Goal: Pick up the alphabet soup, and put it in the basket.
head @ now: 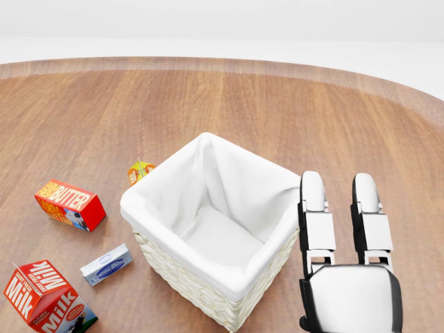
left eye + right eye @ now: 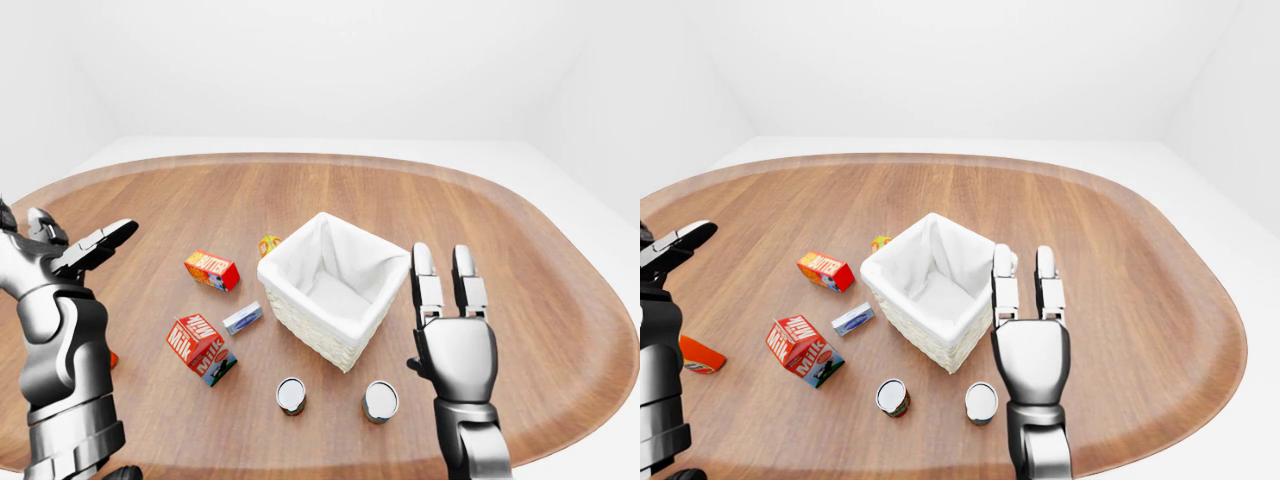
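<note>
The basket (image 2: 330, 288), wicker with a white liner, stands upright near the middle of the wooden table (image 2: 520, 260); its interior shows nothing but the liner.

Two cans stand upright on the table below the basket in the left-eye view, well apart from each other: one can (image 2: 291, 395) toward the lower left of the basket, the other can (image 2: 380, 401) toward its lower right. Their labels are too small to read, so which is the alphabet soup cannot be told. Neither is touched by a hand.

The right hand (image 2: 455, 345) is raised at the right of the basket, back of the palm toward the camera, fingers (image 1: 316, 220) straight and extended upward, released, holding nothing. In the head view its fingertips overlap the basket's right rim; contact cannot be told. The right-hand can sits just to the left of the wrist in the left-eye view.

The left hand (image 2: 90, 248) is raised at the far left, clear of the table goods, fingers spread and released, empty.

Left of the basket are a butter box (image 2: 211, 269), a milk carton (image 2: 200, 350) standing upright, a small blue-and-white box (image 2: 242, 318) between them, and a small yellow-orange carton (image 2: 268, 244) just beside the basket's upper left corner. An orange item (image 2: 700, 354) lies at the far left in the right-eye view.
</note>
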